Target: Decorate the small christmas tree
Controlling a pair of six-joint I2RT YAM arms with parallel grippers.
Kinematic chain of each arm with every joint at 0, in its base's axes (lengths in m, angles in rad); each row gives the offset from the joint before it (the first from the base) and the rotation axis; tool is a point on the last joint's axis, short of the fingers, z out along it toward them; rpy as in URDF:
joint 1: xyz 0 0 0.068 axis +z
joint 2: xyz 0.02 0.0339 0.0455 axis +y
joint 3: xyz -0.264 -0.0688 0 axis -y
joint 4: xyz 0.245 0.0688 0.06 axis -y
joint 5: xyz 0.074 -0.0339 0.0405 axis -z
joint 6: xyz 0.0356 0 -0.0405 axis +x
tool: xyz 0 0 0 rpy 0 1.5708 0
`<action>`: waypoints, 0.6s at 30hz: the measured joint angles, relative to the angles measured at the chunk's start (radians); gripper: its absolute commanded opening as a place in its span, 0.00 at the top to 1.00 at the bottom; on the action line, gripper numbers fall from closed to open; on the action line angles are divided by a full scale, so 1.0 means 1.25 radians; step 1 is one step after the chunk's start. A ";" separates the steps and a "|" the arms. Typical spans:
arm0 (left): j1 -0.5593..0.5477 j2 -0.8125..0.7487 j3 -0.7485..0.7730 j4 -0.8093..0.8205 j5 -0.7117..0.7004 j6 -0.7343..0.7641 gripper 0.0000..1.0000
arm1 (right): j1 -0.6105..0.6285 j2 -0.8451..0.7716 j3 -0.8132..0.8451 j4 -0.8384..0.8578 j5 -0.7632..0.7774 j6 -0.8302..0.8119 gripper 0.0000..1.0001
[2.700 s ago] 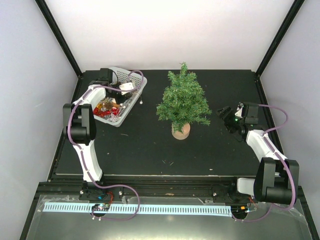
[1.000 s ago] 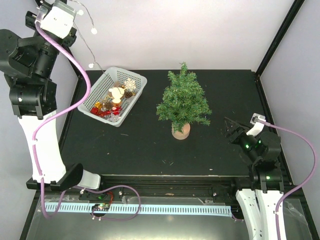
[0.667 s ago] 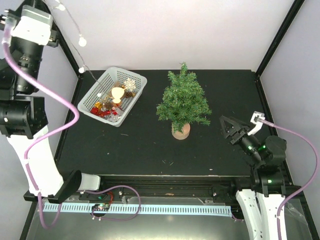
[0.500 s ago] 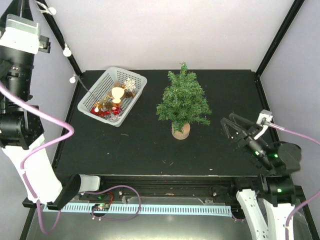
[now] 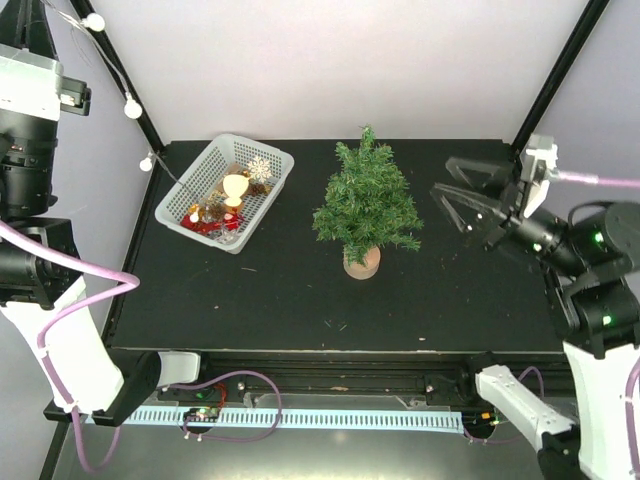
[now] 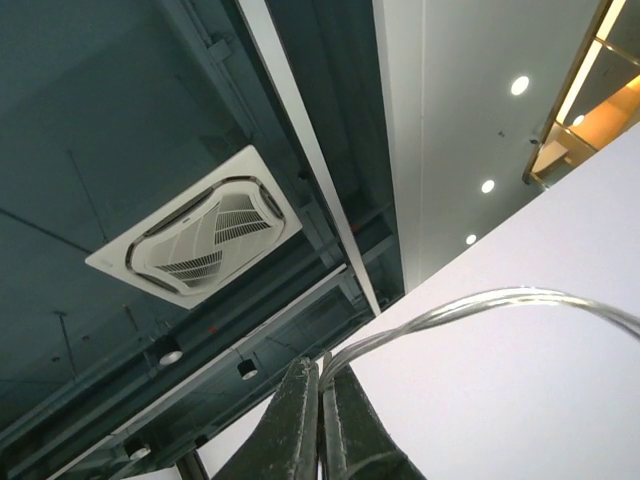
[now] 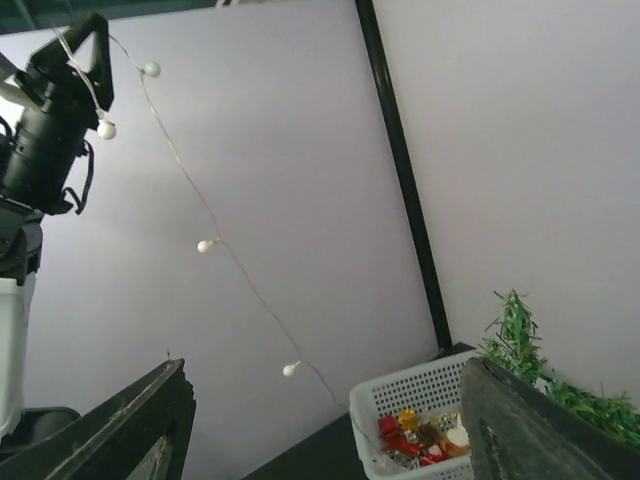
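Up high, pinched a light string (image 5: 130,100) in the left gripper (image 6: 320,375); spread the right gripper (image 5: 441,175) wide, holding nothing. Saw the small christmas tree (image 5: 366,205), bushy, green, round wooden foot, upright mid-table (image 5: 300,290) near a basket (image 5: 181,196).

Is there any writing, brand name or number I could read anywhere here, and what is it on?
None can be read in any view.
The small christmas tree, the white basket and the light string carry no lettering.
The circuit board at the near edge is too small to tell.
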 measured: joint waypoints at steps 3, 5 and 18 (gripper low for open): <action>0.000 0.003 0.000 -0.001 0.000 -0.007 0.98 | 0.097 0.074 0.085 -0.036 0.042 -0.036 0.28; 0.000 0.006 0.000 -0.005 0.000 -0.012 0.98 | 0.226 0.161 0.204 -0.095 0.114 -0.080 0.28; 0.000 -0.024 -0.114 -0.020 0.003 -0.043 0.98 | 0.683 0.618 0.442 -0.261 0.557 -0.288 0.17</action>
